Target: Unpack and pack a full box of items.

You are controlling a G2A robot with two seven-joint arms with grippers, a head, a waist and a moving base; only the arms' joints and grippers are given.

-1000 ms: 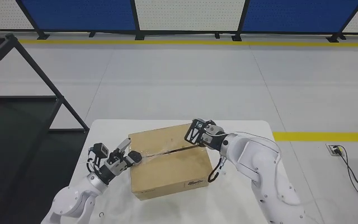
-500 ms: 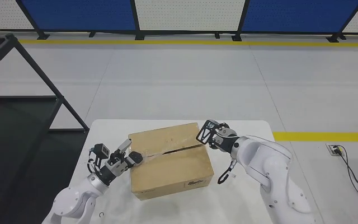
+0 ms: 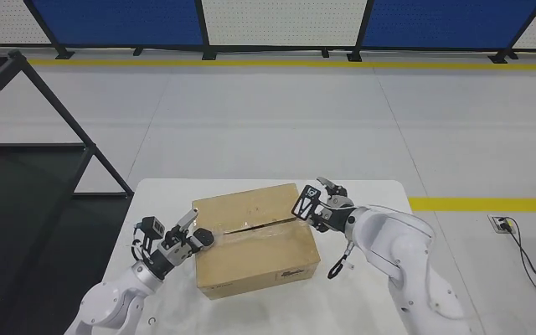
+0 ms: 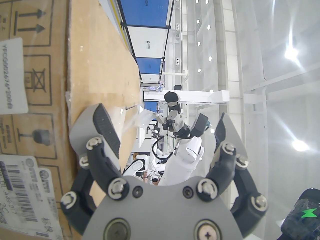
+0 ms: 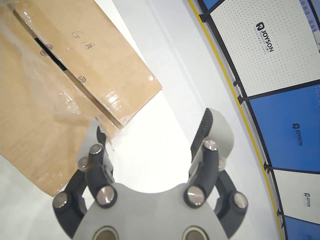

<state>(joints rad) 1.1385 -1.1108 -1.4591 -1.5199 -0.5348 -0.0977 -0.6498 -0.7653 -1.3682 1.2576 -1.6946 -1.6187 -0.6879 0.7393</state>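
A brown cardboard box (image 3: 255, 243) lies on the white table (image 3: 163, 197), its top flaps meeting at a narrow seam (image 5: 51, 57). A strip of clear tape (image 5: 47, 76) has lifted off the seam and lies loose across the lid, its end clinging to one finger (image 5: 101, 136) of my right gripper. My right gripper (image 3: 321, 197) (image 5: 155, 131) stands open just off the box's far right corner. My left gripper (image 3: 194, 236) (image 4: 165, 131) is open at the box's left end. One of its pads (image 4: 106, 128) sits against the taped top edge there.
A black metal rack (image 3: 50, 126) stands off the table's left side. Printed labels (image 4: 13, 76) cover the box's left end. Bare table shows to the right of the box (image 3: 368, 193) and along its front edge.
My right gripper has moved right, from over the seam to beyond the box's corner, and its fingers have spread wider. The left arm has hardly moved.
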